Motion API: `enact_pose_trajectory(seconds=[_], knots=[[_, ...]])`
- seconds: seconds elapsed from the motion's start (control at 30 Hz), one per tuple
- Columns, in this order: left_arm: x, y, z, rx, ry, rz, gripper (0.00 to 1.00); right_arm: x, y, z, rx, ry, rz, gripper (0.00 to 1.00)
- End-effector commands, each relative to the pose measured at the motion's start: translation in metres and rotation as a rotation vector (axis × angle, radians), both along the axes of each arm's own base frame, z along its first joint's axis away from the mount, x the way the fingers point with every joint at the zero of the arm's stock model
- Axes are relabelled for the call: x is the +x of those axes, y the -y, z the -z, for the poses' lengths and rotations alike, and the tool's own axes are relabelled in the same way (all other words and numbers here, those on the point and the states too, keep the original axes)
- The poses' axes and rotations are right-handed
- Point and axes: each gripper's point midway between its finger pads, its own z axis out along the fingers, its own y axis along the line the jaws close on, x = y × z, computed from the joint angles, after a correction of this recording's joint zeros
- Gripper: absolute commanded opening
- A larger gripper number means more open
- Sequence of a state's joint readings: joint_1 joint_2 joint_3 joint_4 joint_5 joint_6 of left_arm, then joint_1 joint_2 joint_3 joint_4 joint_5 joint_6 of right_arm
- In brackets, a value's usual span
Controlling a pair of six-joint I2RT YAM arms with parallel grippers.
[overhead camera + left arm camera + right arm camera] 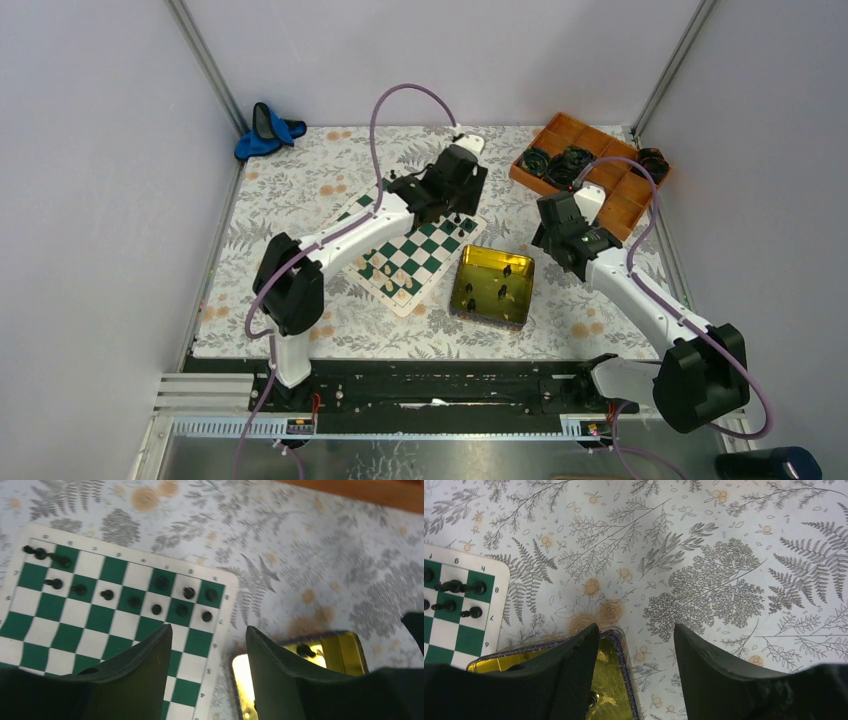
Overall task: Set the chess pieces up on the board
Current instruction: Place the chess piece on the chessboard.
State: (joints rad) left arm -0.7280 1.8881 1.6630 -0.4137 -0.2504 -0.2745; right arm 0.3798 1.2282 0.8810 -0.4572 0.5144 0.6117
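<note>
Soft, even light; shadows are faint. The left wrist view is hazy and slightly blurred, and glare whitens the gold tin (340,652) just beside the left gripper (208,628). Beyond the right gripper (635,626), the counter (724,555) print is crisp.

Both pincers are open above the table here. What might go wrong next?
The left pincer hangs open close to the tightly packed black pieces at the board's end; lowering there could topple neighbours. The right pincer hovers over the yellow tin's rim; descending there might strike the rim and shift the tin, jostling the pieces inside.
</note>
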Motion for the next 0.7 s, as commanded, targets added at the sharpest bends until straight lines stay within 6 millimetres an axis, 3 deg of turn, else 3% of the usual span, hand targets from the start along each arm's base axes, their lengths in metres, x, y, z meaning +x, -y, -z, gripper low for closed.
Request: enact_pose_trajectory(seconds=[0.0, 0.33, 0.67], knots=[[-0.033, 0.027, -0.002, 0.025, -0.002, 0.143, 0.62, -0.001, 0.016, -0.018, -0.007, 0.095, 0.094, 0.63], [-0.11, 0.099, 0.046, 0.076, -0.095, 0.474, 0.6, -0.019, 0.042, -0.037, -0.015, 0.166, 0.218, 0.62], [-0.145, 0.126, 0.081, 0.085, -0.17, 0.598, 0.58, -0.035, 0.066, -0.031, 0.003, 0.146, 0.292, 0.61]])
